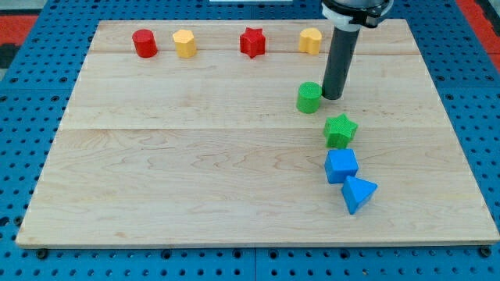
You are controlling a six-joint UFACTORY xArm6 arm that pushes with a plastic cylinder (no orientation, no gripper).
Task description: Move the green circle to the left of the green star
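Note:
The green circle sits on the wooden board right of centre, toward the view's top. The green star lies just below and slightly right of it, a small gap between them. My tip is at the lower end of the dark rod, right beside the green circle's right edge, touching or nearly touching it, and above the green star.
A blue cube and a blue triangle lie below the green star. Along the view's top stand a red cylinder, a yellow block, a red star and a yellow block. The board is edged by blue pegboard.

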